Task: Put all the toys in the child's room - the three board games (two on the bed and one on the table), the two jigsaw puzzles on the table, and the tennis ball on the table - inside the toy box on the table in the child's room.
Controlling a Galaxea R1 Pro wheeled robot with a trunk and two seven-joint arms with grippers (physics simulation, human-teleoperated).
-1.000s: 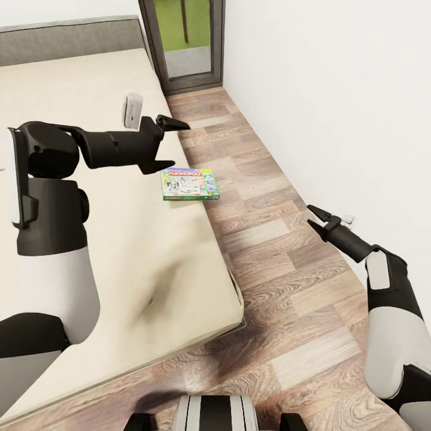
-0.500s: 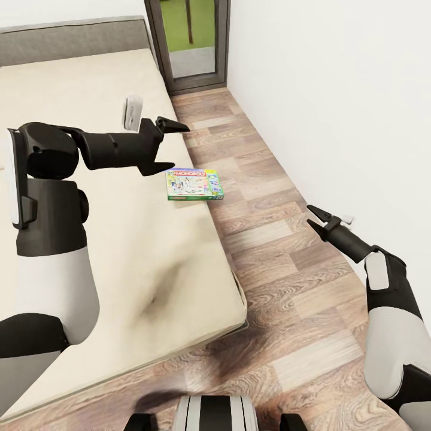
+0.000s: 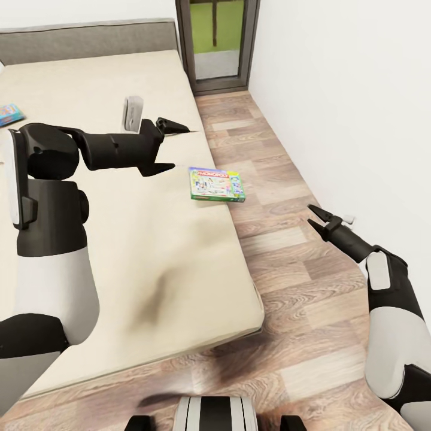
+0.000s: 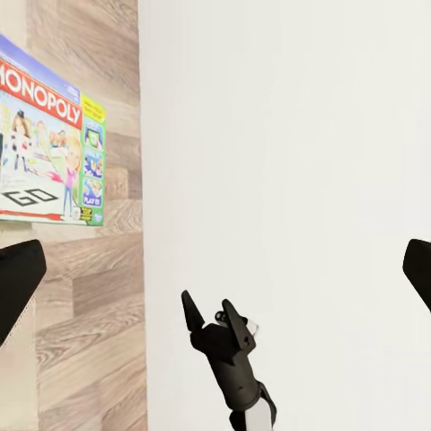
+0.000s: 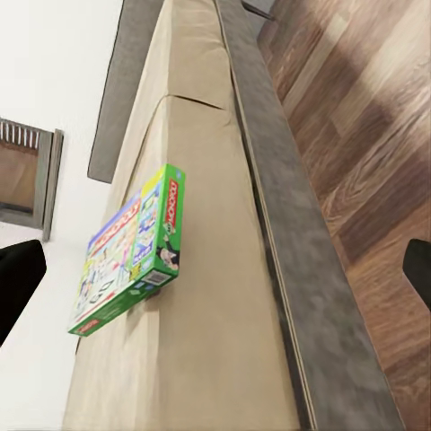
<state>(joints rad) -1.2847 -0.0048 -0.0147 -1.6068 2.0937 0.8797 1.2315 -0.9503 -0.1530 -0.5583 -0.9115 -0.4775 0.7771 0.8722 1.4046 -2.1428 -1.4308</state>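
The green-edged Monopoly box (image 3: 216, 184) lies flat on the bed (image 3: 120, 239), right at the edge of the mattress beside the wood floor (image 3: 281, 263). One end of it seems to poke out past the edge. In the right wrist view the box (image 5: 135, 251) sits on top of the mattress with its green side facing the camera. Another game box (image 3: 11, 113), a blue one, peeks in far away near the head of the bed. The left tool (image 3: 170, 146) hangs over the bed close to the Monopoly box but not touching it, and its two fingers are spread apart with nothing between them. The right tool (image 3: 318, 218) hangs over the floor, well apart from the box, and its fingers are open and empty too. The box looks light and stiff, like thin cardboard, and its printed top is probably smooth and a bit slippery. It is flat and wide, so pinching it from the top would be hard. I think the best place to grab is the thin edge that sticks out over the side of the bed, with one finger above and one below. A soft squeeze should do, since a hard squeeze could dent the lid.
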